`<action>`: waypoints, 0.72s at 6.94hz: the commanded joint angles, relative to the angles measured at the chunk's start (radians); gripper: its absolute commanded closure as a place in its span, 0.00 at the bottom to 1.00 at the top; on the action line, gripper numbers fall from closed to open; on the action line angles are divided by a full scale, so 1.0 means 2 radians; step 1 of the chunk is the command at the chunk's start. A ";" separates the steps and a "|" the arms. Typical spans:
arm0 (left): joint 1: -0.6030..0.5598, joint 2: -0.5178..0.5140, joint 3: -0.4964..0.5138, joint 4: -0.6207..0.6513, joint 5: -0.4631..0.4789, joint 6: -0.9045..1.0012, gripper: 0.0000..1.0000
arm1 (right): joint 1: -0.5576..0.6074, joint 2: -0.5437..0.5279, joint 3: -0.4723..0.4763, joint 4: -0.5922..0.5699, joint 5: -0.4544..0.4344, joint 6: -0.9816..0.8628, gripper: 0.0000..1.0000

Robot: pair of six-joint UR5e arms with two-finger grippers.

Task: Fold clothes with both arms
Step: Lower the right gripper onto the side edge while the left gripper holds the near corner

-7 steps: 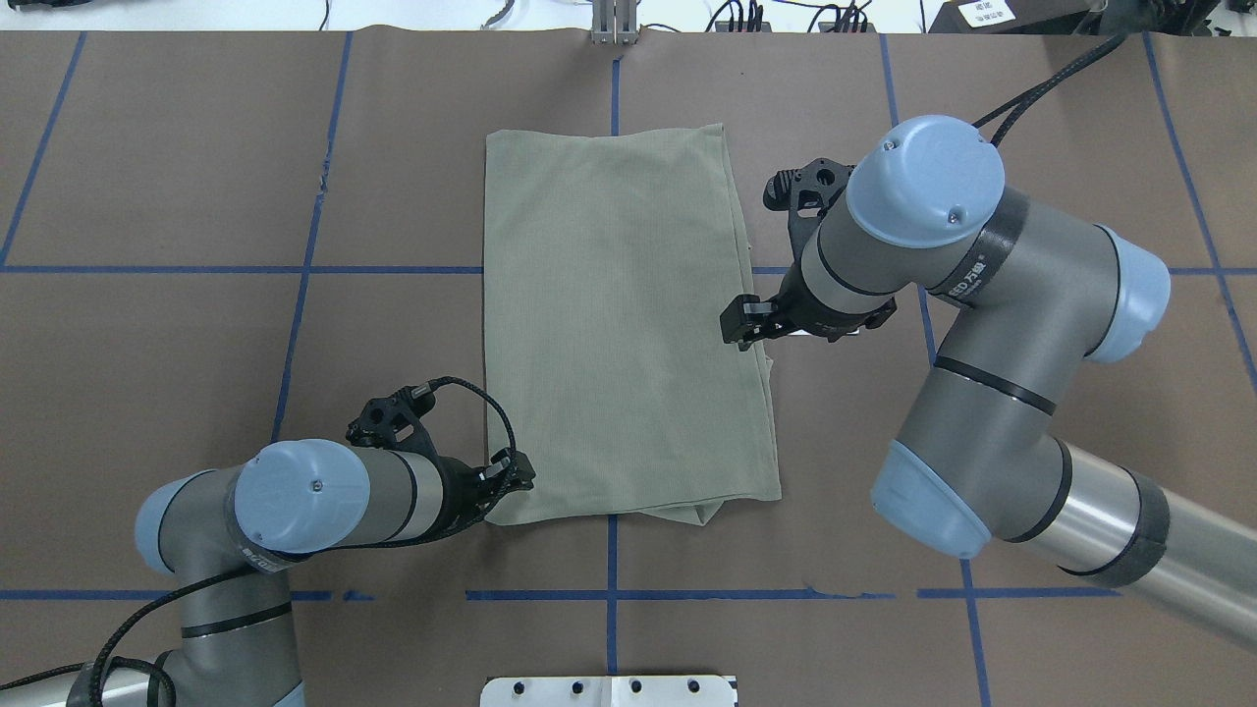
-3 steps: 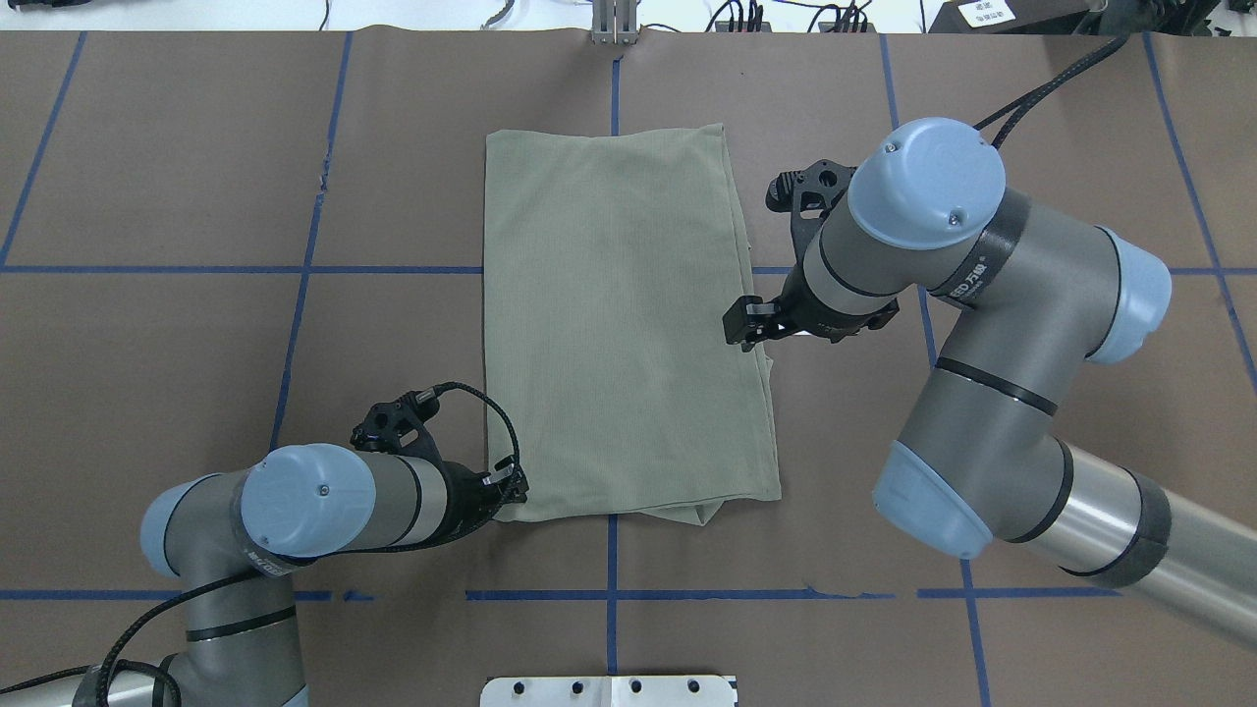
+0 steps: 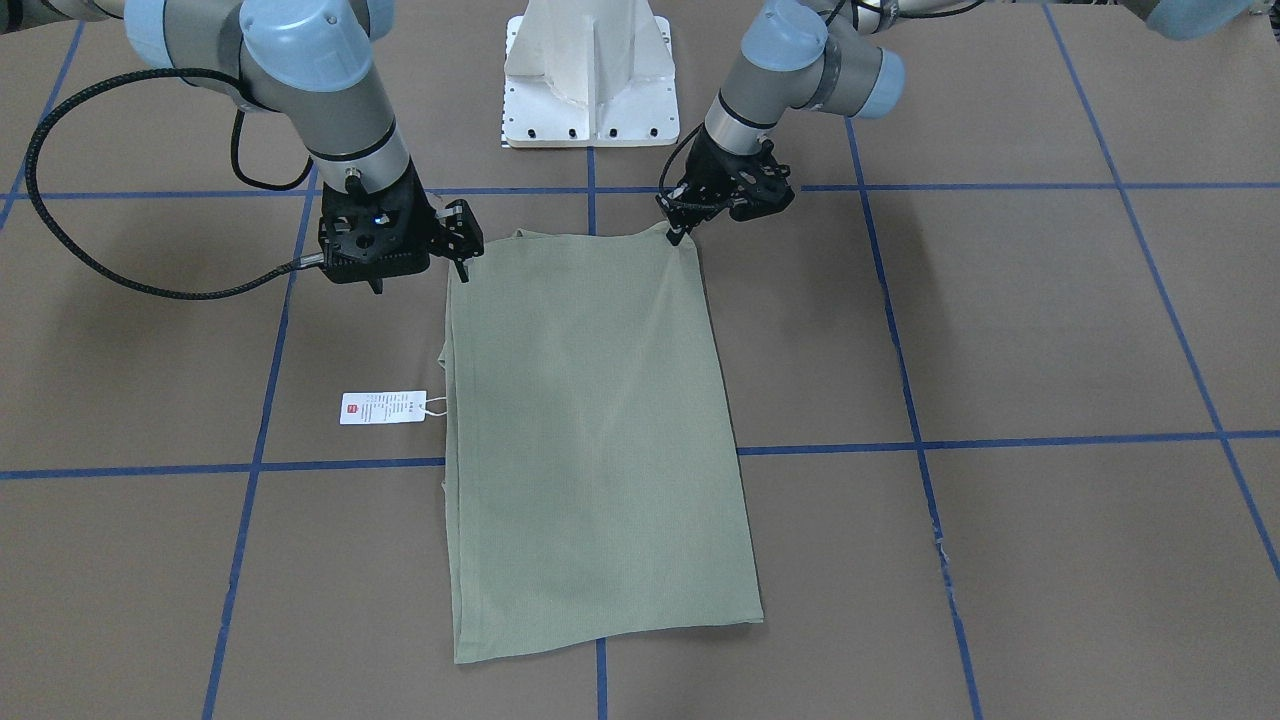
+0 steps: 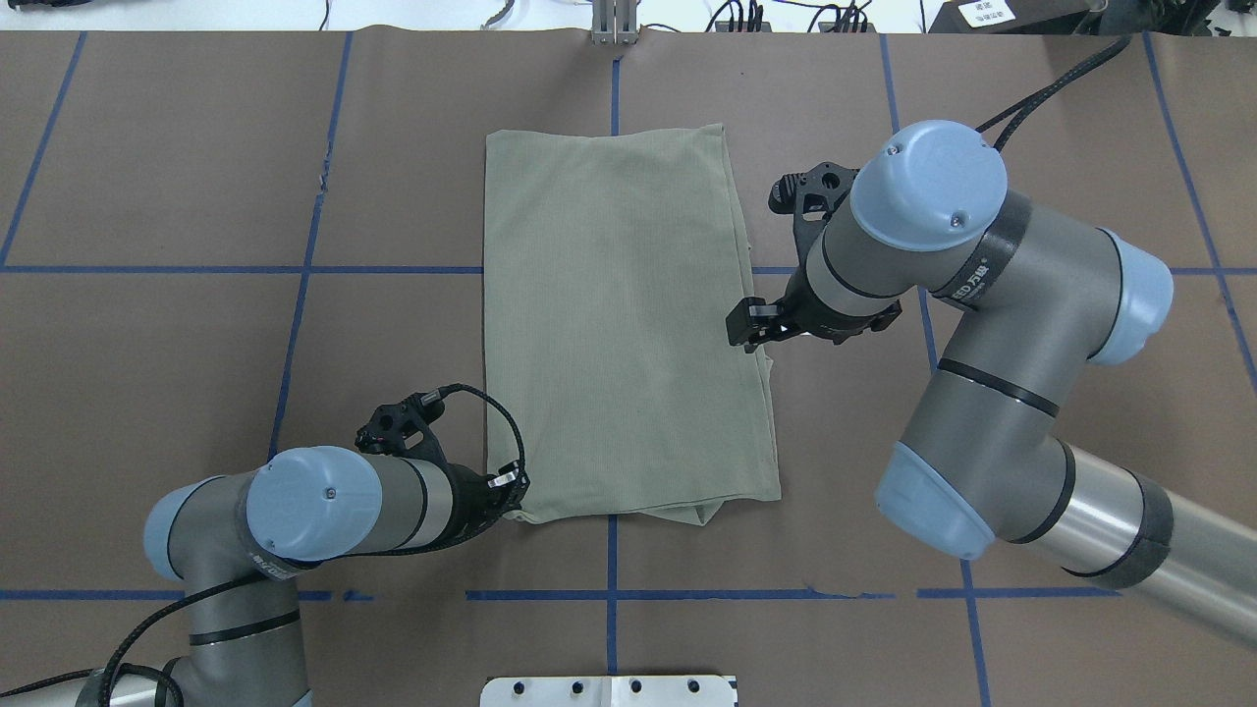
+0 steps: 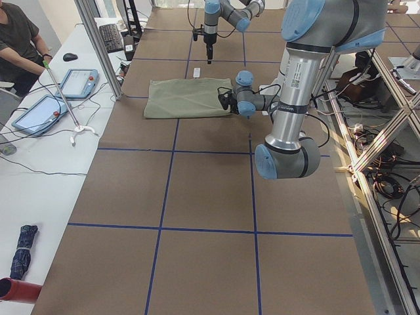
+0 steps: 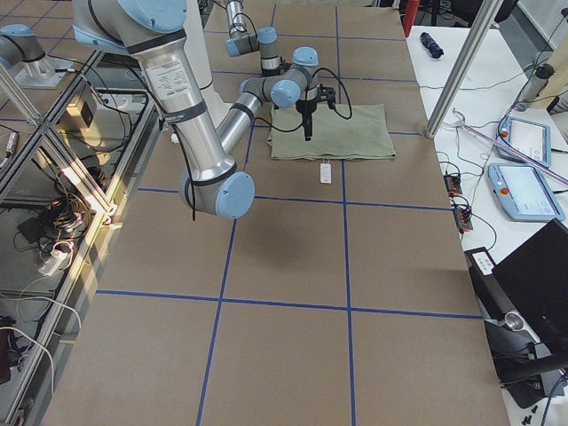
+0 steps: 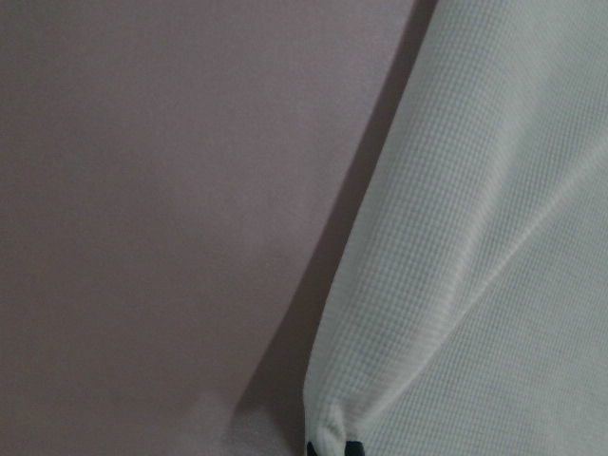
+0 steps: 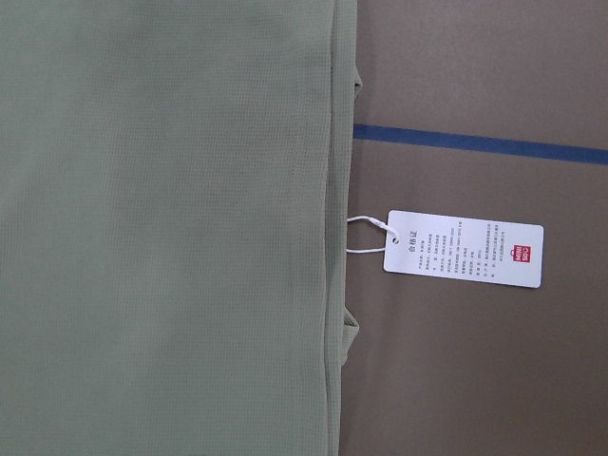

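The clothes are one sage-green shirt folded into a long rectangle, flat on the brown table. My left gripper is shut on its near left corner, which is pinched and raised slightly. In the left wrist view the fingertips clamp the bunched cloth. My right gripper hovers over the shirt's right edge, looks open and holds nothing. The white hang tag lies on the table beside that edge, on its string. The collar is hidden.
The white pedestal base stands at the robot's side of the table. Blue tape lines cross the brown cover. A side table with tablets, and a person at it, lies beyond the far edge.
The left arm has shifted slightly right and the shirt's near left corner has drawn in and up under its gripper. The right gripper has drifted a little toward the robot.
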 commanded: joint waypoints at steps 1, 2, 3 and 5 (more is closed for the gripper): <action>0.003 0.001 -0.014 0.005 0.000 0.005 1.00 | -0.013 -0.002 0.005 0.001 0.000 0.045 0.00; 0.004 0.000 -0.022 0.008 0.000 0.005 1.00 | -0.041 -0.002 0.014 0.001 -0.008 0.112 0.00; 0.007 -0.001 -0.028 0.017 -0.002 0.005 1.00 | -0.077 -0.015 0.034 0.002 -0.037 0.167 0.00; 0.010 -0.001 -0.031 0.026 -0.003 0.007 1.00 | -0.129 -0.040 0.052 0.003 -0.071 0.274 0.00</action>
